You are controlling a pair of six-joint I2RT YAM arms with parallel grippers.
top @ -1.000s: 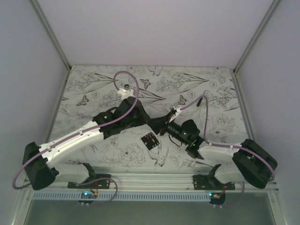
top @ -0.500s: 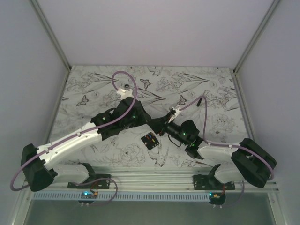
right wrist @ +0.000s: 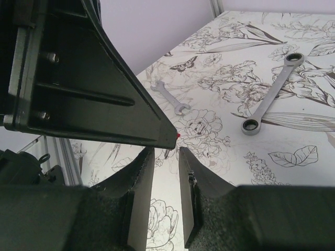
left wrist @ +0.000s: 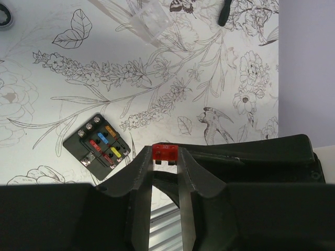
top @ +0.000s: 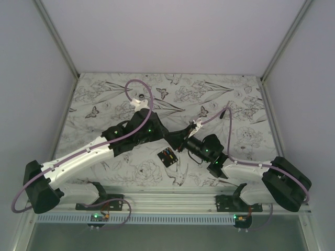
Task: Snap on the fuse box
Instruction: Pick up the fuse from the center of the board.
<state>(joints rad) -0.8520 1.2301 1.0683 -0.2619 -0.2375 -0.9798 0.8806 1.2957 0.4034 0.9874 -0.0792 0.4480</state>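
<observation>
The fuse box is a small black block with red, yellow and blue fuses, lying on the flowered mat below the two grippers; it also shows in the left wrist view. My left gripper is shut on a small red fuse marked 10, held above the mat to the right of the box. My right gripper is open with a narrow gap, its tips right at the left gripper's fingertip, where a speck of the red fuse shows. In the top view the left gripper and the right gripper meet tip to tip.
Two silver wrenches lie on the mat, a long one and a short one. A clear plastic piece and a thin black stick lie beyond the fuse box. The aluminium rail runs along the near edge.
The left arm's elbow has shifted a little to the left and the right arm has settled slightly. Both grippers stay tip to tip above the fuse box.
</observation>
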